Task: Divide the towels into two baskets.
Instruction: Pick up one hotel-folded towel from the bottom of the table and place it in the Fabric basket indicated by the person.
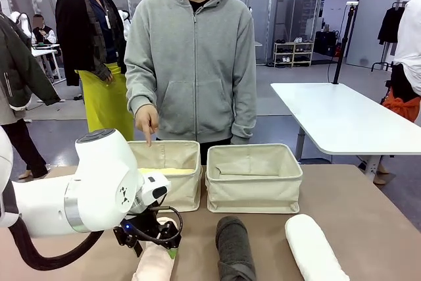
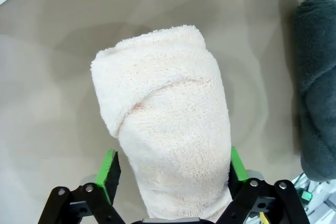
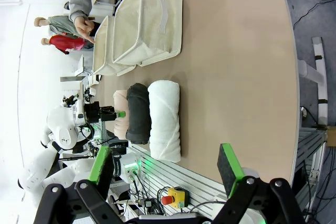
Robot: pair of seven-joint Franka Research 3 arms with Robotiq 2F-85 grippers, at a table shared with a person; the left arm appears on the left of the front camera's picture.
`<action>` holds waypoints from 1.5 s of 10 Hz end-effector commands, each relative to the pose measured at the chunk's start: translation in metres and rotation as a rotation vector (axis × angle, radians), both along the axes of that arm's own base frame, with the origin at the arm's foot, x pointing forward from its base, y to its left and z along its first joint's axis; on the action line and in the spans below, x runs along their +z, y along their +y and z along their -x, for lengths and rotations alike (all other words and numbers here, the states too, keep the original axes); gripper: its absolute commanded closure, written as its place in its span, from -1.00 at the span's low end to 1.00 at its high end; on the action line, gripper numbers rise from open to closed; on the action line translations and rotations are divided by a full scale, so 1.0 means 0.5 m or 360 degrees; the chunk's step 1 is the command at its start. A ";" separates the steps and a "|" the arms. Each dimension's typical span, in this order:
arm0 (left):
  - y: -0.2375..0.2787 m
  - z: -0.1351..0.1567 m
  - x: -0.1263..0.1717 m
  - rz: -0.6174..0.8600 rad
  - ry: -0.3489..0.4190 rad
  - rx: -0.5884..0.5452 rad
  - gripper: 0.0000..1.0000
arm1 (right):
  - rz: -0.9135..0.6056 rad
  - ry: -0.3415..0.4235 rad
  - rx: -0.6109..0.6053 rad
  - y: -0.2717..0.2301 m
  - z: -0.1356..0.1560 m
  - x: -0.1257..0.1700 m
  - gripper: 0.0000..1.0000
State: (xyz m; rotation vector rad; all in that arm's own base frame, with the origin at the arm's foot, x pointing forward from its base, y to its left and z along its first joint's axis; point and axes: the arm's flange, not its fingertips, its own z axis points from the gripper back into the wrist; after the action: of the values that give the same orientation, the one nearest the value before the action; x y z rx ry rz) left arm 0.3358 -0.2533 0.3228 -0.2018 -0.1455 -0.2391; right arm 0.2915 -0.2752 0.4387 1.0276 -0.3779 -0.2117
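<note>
A cream towel [image 2: 168, 124] lies rolled on the table between the fingers of my left gripper [image 2: 173, 163]. The jaws stand open, the green pads [image 2: 108, 169] close against its two sides. In the front view the left gripper [image 1: 158, 233] is low over the cream towel [image 1: 154, 262] near the front edge. A dark grey towel [image 1: 235, 249] and a white towel [image 1: 314, 249] lie to its right. A pale yellow towel [image 1: 168, 171] rests in the left basket [image 1: 185, 192]. The right basket [image 1: 253, 192] stands beside it. My right gripper [image 3: 165, 166] hangs open and holds nothing.
A person in a grey hoodie stands behind the baskets, one hand [image 1: 148, 123] pointing down at the left basket. The left arm's white body [image 1: 92, 189] fills the front left. Bare table lies to the right of the right basket. Cables and an emergency button [image 3: 169, 200] sit below the table's near edge.
</note>
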 end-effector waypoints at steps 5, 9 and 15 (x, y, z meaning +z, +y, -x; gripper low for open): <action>-0.007 0.003 -0.008 -0.0032 0.0010 0.0015 0.17 | -0.0009 -0.0021 0.0000 0.001 0.005 0.007 -1.00; 0.004 0.021 0.070 -0.0063 -0.0014 -0.0104 0.72 | -0.0009 -0.0021 0.0000 0.001 0.005 0.007 -1.00; 0.081 0.021 0.251 -0.0064 -0.0290 -0.0918 0.72 | -0.0009 -0.0021 0.0000 0.001 0.005 0.007 -1.00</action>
State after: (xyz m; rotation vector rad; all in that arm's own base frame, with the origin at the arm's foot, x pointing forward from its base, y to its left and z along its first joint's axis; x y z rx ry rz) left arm 0.3285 -0.2270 0.4415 -0.1912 -0.2382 -0.6653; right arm 0.2915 -0.2753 0.4388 1.0278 -0.3786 -0.2120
